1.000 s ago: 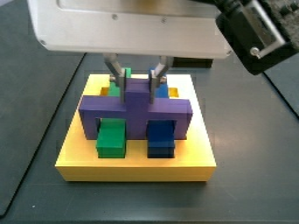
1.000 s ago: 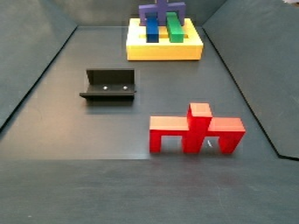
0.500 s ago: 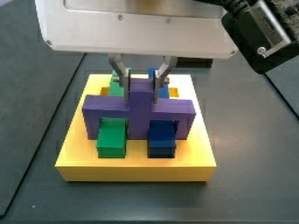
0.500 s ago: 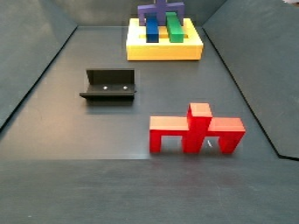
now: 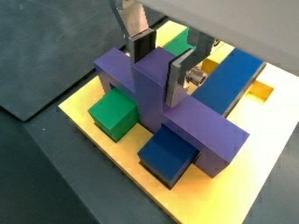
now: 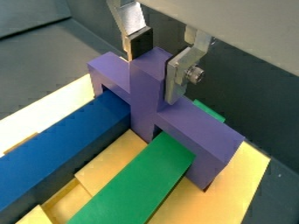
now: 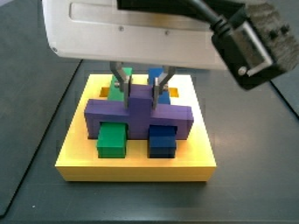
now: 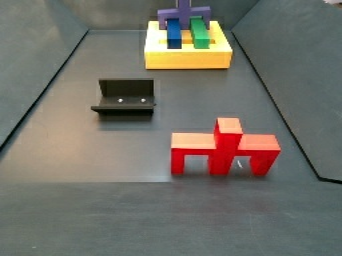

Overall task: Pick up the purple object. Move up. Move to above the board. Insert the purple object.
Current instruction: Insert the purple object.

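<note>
The purple object sits across the yellow board, its bar bridging the green bar and the blue bar, with its post upright. My gripper stands over it, and the fingers are shut on the post from both sides. Both wrist views show this; in a wrist view the gripper clasps the post of the purple object. In a side view the gripper reaches down onto the purple object on the board. The other side shows the board at the far end.
A red upright piece stands on the dark floor nearer the front. The dark fixture stands left of the middle. Dark walls border the floor on both sides.
The gripper has come down a little with the purple object, which now sits lower across the green and blue bars.
</note>
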Motion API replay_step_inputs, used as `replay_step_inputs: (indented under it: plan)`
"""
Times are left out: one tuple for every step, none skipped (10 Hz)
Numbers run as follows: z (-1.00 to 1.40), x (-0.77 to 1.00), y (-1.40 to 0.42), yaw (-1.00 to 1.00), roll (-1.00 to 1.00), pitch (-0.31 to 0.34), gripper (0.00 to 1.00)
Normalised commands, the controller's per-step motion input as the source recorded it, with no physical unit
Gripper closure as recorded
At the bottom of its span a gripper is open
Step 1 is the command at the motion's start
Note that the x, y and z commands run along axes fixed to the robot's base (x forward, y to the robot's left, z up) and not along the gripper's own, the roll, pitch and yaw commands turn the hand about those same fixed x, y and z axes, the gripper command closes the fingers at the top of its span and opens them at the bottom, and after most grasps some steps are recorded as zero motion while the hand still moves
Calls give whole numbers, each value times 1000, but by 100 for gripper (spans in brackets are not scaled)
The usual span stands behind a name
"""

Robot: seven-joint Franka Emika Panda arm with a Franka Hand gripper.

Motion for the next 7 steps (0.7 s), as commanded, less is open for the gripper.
replay_step_inputs:
  plan:
    - [-357, -6, -31, -140, 0, -103, 100]
    - [-520, -77, -3, -17, -13, -214, 100]
    - [-637, -120, 0, 0, -64, -307, 100]
    - [-589, -131, 0, 0, -74, -327, 100]
    - [-691, -66, 0, -26, 0, -286, 100]
    - [-706, 0, 0, -91, 0, -217, 100]
    - [-263, 29, 0, 0, 0, -34, 100]
